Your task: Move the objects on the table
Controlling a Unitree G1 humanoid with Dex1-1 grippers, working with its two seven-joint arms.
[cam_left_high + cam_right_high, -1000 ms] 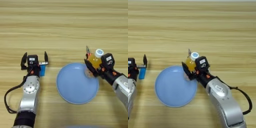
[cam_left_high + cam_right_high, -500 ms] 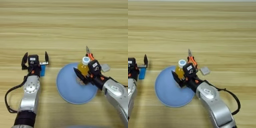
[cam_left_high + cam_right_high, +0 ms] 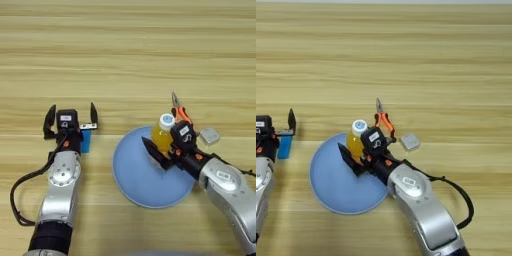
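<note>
My right gripper (image 3: 163, 144) is opening around a small clear bottle of orange liquid (image 3: 161, 137) with a white cap, the bottle upright over the far rim of a round blue plate (image 3: 145, 185). I cannot tell whether the bottle touches the plate. A flat bright-blue bar (image 3: 86, 141) lies on the wooden table (image 3: 125, 60) left of the plate. My left gripper (image 3: 70, 119) is open just over the bar's far end, with its right finger beside the bar. The right eye view shows the bottle (image 3: 355, 144) and the bar (image 3: 285, 147) too.
Orange-handled pliers (image 3: 178, 109) lie just beyond the bottle. A small grey block (image 3: 209, 135) sits to the right of them. A black cable (image 3: 20, 195) loops off my left arm near the table's front edge.
My right gripper has carried the bottle left and toward me, from beside the plate to over its far rim, uncovering the pliers and the grey block. The left arm has not moved.
</note>
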